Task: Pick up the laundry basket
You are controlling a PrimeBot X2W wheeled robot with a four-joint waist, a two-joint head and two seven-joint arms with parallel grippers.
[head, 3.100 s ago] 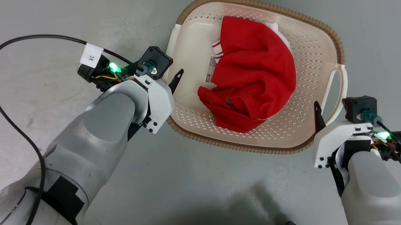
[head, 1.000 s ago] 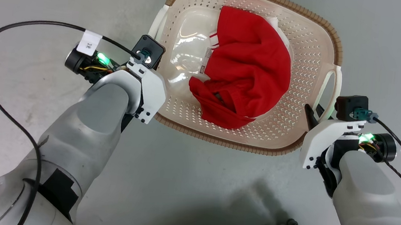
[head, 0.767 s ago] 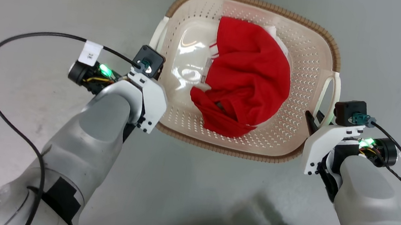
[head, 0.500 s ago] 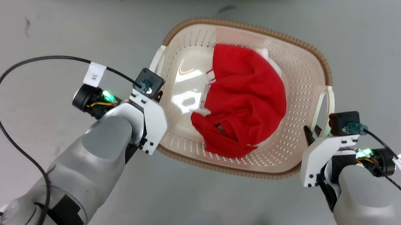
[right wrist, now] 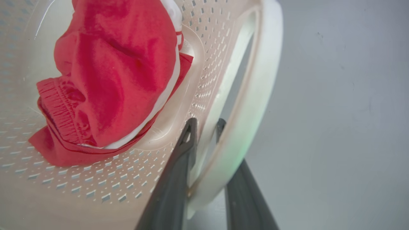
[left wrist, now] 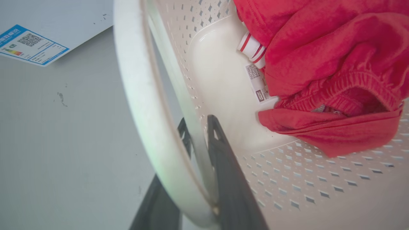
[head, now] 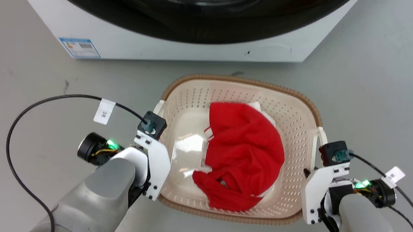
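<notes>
**A:** "The basket (head: 245, 82) lay just before the washer (head: 183, 49), a red garment (head: 245, 151) inside. Light, I'd say, but thin plastic that could flex."

**B:** "The left gripper (left wrist: 197, 123) and right gripper (right wrist: 206, 123) were each clamped on a side handle, one finger inside, one outside. Good, stiff spot!"

Laundry area (front-loading washer (head: 171, 14))

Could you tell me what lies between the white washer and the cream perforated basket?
Bare grey floor with a dark mark, in the head view.
</notes>
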